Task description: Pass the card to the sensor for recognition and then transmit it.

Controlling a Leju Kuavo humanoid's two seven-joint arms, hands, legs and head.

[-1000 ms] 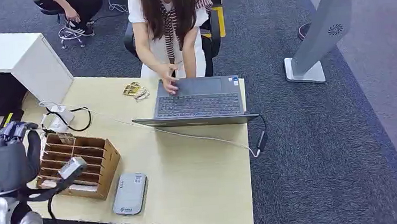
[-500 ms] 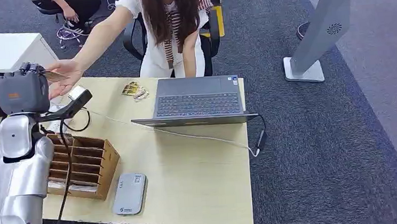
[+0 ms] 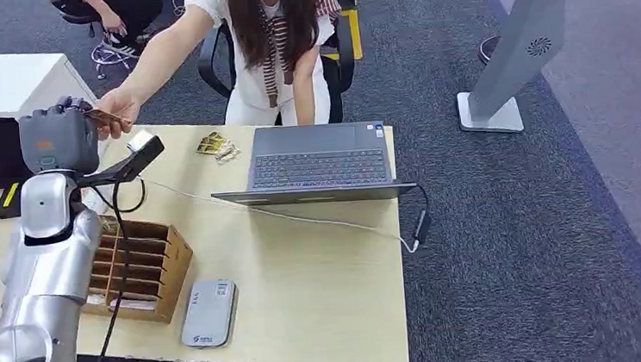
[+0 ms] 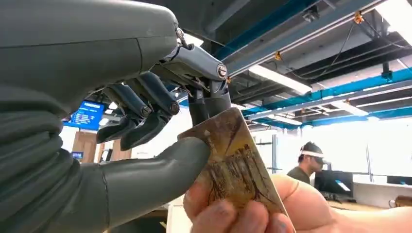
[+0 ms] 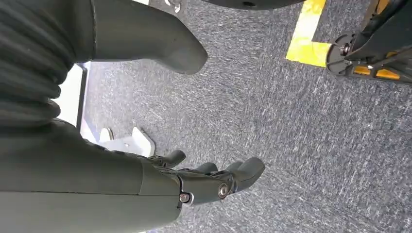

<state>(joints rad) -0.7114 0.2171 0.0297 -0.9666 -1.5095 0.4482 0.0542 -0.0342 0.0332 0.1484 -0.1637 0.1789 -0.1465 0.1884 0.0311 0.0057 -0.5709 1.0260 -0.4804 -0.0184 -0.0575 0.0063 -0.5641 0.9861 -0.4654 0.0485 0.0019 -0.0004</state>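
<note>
Pinching card [image 4: 233,165] in left robot hand [image 3: 61,139], long axis toward person's hand [image 3: 117,106], right robot hand [image 5: 204,182] empty, fingers apart

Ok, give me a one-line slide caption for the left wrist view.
Left hand pinches the card while a person's hand grips its other end.
</note>
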